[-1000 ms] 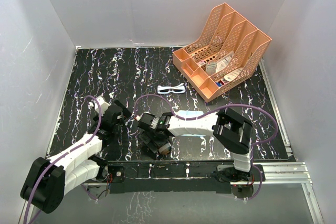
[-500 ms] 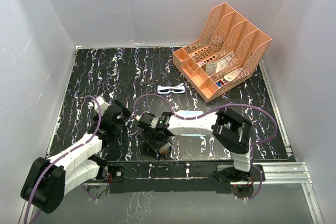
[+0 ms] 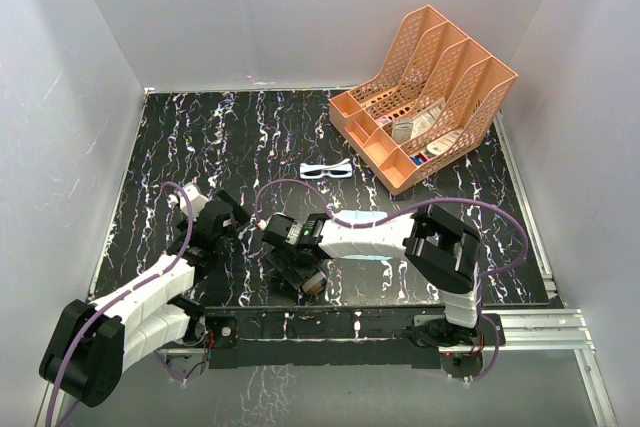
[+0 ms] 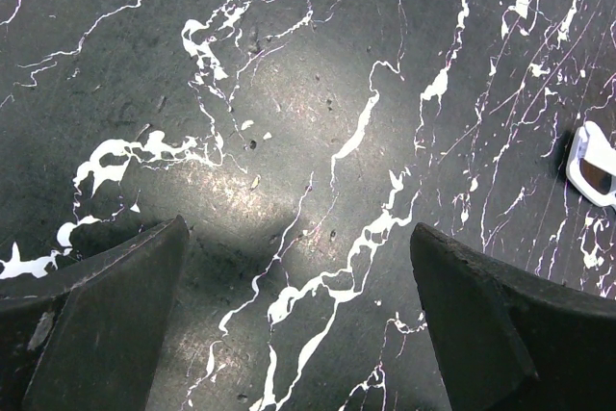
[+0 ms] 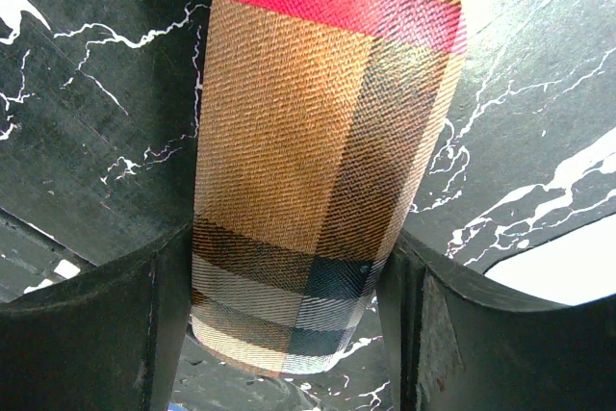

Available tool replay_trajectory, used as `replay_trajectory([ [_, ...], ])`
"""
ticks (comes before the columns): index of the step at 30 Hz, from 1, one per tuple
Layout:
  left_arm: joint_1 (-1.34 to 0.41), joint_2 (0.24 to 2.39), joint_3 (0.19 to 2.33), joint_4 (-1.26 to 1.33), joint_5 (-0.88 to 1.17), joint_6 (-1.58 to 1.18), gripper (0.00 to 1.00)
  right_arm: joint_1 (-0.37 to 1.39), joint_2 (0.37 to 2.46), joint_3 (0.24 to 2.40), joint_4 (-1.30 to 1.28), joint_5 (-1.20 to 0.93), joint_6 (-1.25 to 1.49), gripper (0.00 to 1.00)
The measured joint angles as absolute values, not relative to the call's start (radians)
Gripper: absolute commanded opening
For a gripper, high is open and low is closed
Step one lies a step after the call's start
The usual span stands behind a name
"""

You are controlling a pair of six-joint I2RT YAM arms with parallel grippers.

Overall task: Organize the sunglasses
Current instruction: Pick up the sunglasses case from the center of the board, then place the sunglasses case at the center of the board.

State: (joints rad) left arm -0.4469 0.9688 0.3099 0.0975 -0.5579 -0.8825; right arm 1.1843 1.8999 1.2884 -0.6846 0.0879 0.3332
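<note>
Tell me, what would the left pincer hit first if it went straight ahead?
Most likely the bare marbled table ahead of the open left pincer; the sunglasses lie off to its right, outside that line, though depth is unclear.

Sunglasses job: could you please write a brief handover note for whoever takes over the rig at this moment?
Left tool: open, empty, over the table.
Right tool: closed on the plaid case, near the arm bases.
Sunglasses: lying on the table beside the peach organizer, apart from both tools.
Done: case gripped.
Left: sunglasses not yet picked up or put away.
</note>
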Motion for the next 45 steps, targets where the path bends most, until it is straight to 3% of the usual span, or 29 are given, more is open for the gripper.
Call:
replay_trajectory([
  [6,-0.447,0.969,0.310,0.099,-0.542,-0.883,0.98,1.182,1.856,1.277,-0.664,0.098,0.326,0.00],
  [18,-0.447,0.969,0.310,0.131,-0.472,-0.888,0.98,1.071,1.411,1.167,-0.506,0.084,0.293,0.00],
  [45,-0.401,0.911,0.310,0.098,-0.458,-0.936,0.99,1.061,1.715,1.049,-0.411,-0.004,0.297,0.00],
])
